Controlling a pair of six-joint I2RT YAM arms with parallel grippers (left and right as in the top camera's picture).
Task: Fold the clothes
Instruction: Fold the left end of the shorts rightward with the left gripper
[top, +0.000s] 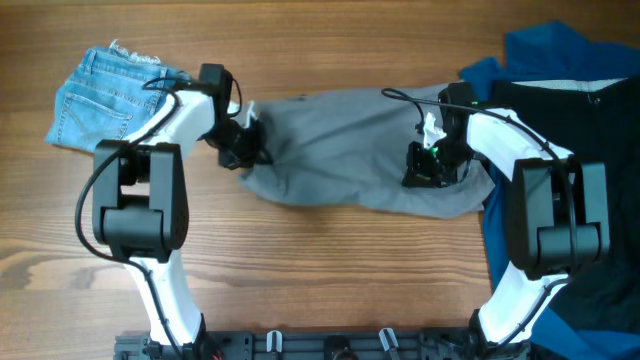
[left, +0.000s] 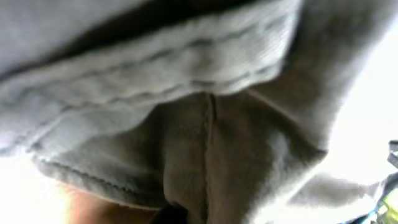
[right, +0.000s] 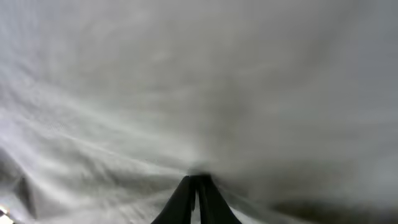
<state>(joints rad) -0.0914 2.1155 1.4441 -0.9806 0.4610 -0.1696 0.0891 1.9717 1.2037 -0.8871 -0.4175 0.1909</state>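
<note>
The grey shorts (top: 340, 150) lie stretched across the middle of the table. My left gripper (top: 243, 148) is at their left end, shut on the cloth; the left wrist view is filled with the grey fabric (left: 205, 124) and its seams. My right gripper (top: 428, 165) is at their right part, shut on the cloth; its two black fingers (right: 198, 190) are pressed together in the grey fabric (right: 199, 93). Light-blue denim shorts (top: 105, 95) lie folded at the far left. Dark-blue (top: 550, 50) and black (top: 590, 110) garments lie at the right.
The wooden table (top: 330, 270) shows in front of the shorts. The dark garments cover the right edge, partly under my right arm. A black rail (top: 330, 345) runs along the near edge.
</note>
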